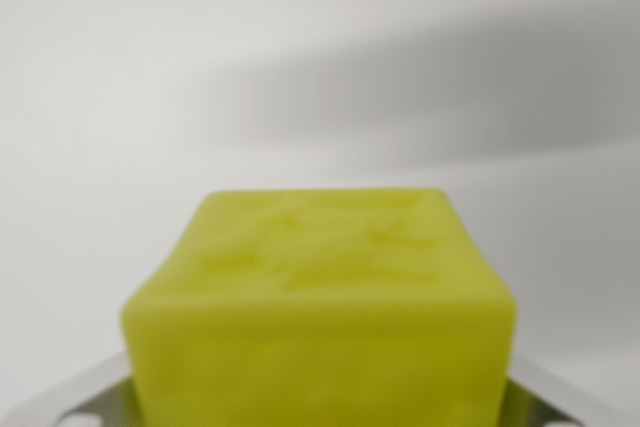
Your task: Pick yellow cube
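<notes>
A yellow cube (320,297) fills the lower middle of the wrist view, very close to the camera and slightly blurred. Its top face shows faint raised marks. My gripper (320,409) is shut on the cube. One grey metal finger (75,399) presses its side at the wrist view's left. The other finger (562,397) presses the opposite side at the wrist view's right. The cube's bottom and the fingertips are cut off by the lower edge of the picture.
Behind the cube lies a plain white surface (150,97), out of focus. A broad soft grey shadow (450,87) crosses it at the upper right. Nothing else shows.
</notes>
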`<action>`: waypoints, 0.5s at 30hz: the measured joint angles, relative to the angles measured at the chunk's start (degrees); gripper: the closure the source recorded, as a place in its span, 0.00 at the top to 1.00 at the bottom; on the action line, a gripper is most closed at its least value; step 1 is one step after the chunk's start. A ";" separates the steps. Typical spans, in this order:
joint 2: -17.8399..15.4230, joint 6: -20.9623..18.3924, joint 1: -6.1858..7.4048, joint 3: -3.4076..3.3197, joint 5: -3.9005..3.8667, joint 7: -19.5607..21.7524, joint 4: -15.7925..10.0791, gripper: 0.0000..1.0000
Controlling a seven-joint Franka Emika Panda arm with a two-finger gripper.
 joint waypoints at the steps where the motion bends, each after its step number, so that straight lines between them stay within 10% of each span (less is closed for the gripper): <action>1: -0.21 -0.27 0.00 0.00 0.00 0.00 0.05 0.00; 15: -3.14 -4.01 0.00 0.00 0.00 0.00 0.86 0.00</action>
